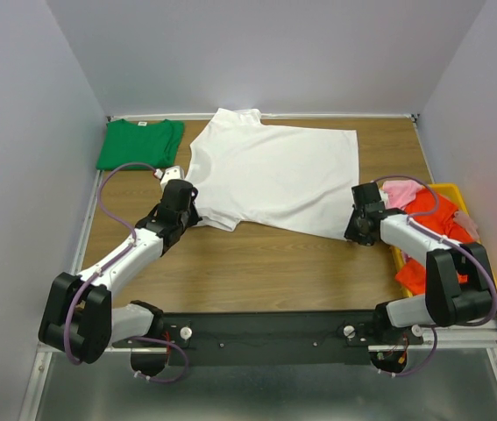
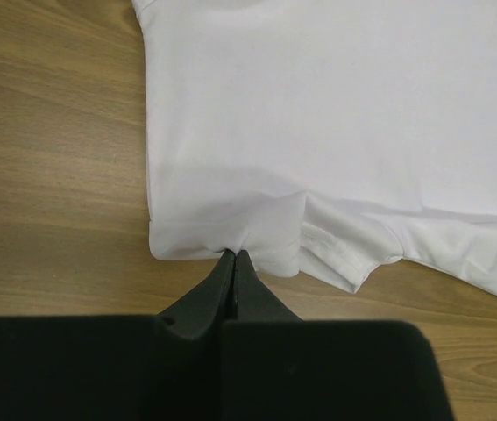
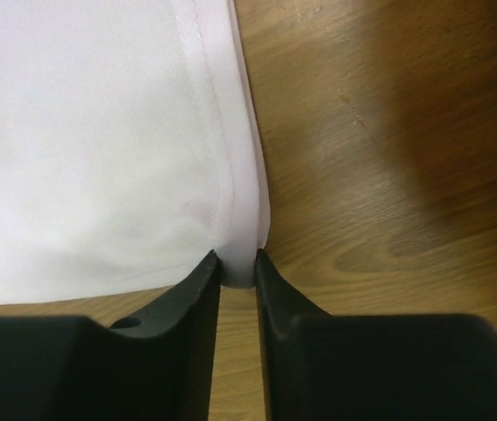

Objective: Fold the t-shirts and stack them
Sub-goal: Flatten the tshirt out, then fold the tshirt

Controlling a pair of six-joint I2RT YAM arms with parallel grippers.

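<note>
While smooth white t-shirt (image 1: 274, 175) lies flat, left jaws pinch its sleeve, right jaws apart astride stitched hem.

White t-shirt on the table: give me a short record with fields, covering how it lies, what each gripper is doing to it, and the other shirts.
White t-shirt: spread flat on the wooden table, hem toward the right
Left gripper: shut on the near sleeve's edge
Right gripper: jaws narrow, either side of the hem's near corner; cannot tell if clamped
Green t-shirt: folded, far left corner
Yellow bin: right edge, holding pink and orange-red shirts
</note>
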